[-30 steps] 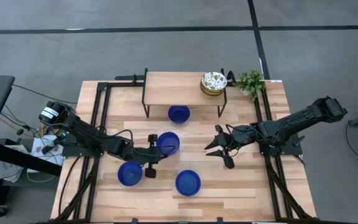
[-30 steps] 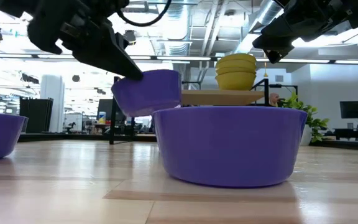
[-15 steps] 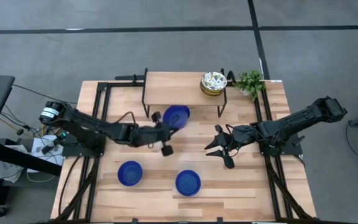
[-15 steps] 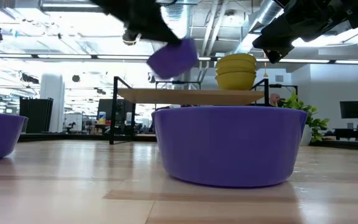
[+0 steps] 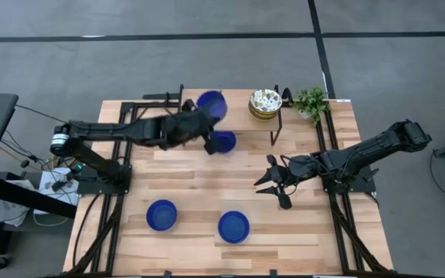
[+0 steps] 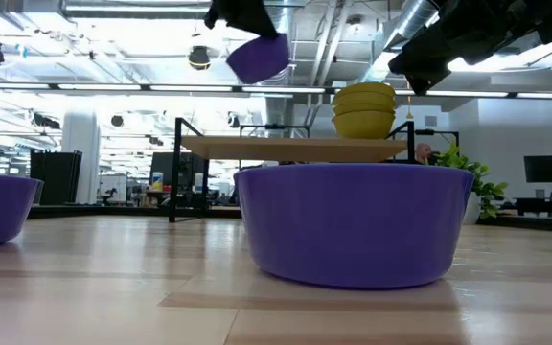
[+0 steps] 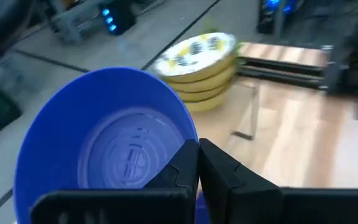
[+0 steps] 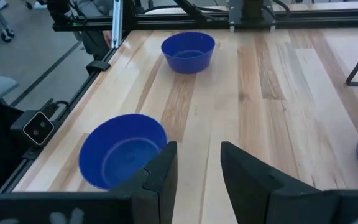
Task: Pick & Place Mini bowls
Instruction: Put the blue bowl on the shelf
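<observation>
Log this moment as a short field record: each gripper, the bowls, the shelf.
left gripper: shut on blue bowl, held above the shelf
right gripper: open, hovering over the table, holding nothing
bowls on table: three blue, one under the shelf, two near the front
shelf load: stack of patterned bowls at its right end
plant: right of the shelf

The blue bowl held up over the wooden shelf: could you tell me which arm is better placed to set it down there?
The left. Its gripper is already shut on the blue bowl above the shelf, near the stack of patterned bowls. The right gripper hangs open over mid-table, holding nothing.
</observation>
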You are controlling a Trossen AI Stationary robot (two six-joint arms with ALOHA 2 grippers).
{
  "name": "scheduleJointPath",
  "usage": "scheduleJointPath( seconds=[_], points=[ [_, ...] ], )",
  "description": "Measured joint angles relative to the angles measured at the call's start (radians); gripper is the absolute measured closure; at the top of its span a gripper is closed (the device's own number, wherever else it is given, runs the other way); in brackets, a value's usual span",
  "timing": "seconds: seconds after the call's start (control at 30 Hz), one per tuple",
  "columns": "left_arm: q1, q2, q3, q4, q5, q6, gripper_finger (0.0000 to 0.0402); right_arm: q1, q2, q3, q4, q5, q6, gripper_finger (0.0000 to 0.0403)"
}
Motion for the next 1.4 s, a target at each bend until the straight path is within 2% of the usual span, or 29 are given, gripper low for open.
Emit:
scheduleJointPath(
  seconds=[0.07, 0.2, 0.3, 0.47, 0.77, 1.07, 1.23, 1.4],
  points=[
    [0.042, 0.0, 0.015, -0.031, 0.02, -0.006, 0.0391, 0.0, 0.0, 0.0, 0.0, 0.0, -0.001, 0.029],
    [0.126, 0.001, 0.016, -0.054, 0.142, -0.038, 0.0391, 0.0, 0.0, 0.0, 0.0, 0.0, -0.002, 0.029],
    [0.177, 0.022, 0.017, -0.076, 0.191, -0.054, 0.0391, 0.0, 0.0, 0.0, 0.0, 0.0, -0.002, 0.029],
    [0.232, 0.089, 0.016, -0.098, 0.194, -0.055, 0.0389, 0.0, 0.0, 0.0, 0.0, 0.0, -0.002, 0.029],
    [0.265, 0.2, 0.016, -0.104, 0.195, -0.033, 0.0387, 0.0, 0.0, 0.0, 0.0, 0.0, -0.002, 0.029],
    [0.262, 0.184, 0.016, -0.11, 0.226, -0.025, 0.0383, 0.0, 0.0, 0.0, 0.0, 0.0, -0.002, 0.029],
    [0.261, 0.183, 0.016, -0.116, 0.232, -0.025, 0.0361, 0.0, 0.0, 0.0, 0.0, 0.0, -0.002, 0.029],
    [0.262, 0.183, 0.016, -0.116, 0.232, -0.025, 0.0323, 0.0, 0.0, 0.0, 0.0, 0.0, -0.002, 0.029]
  ],
)
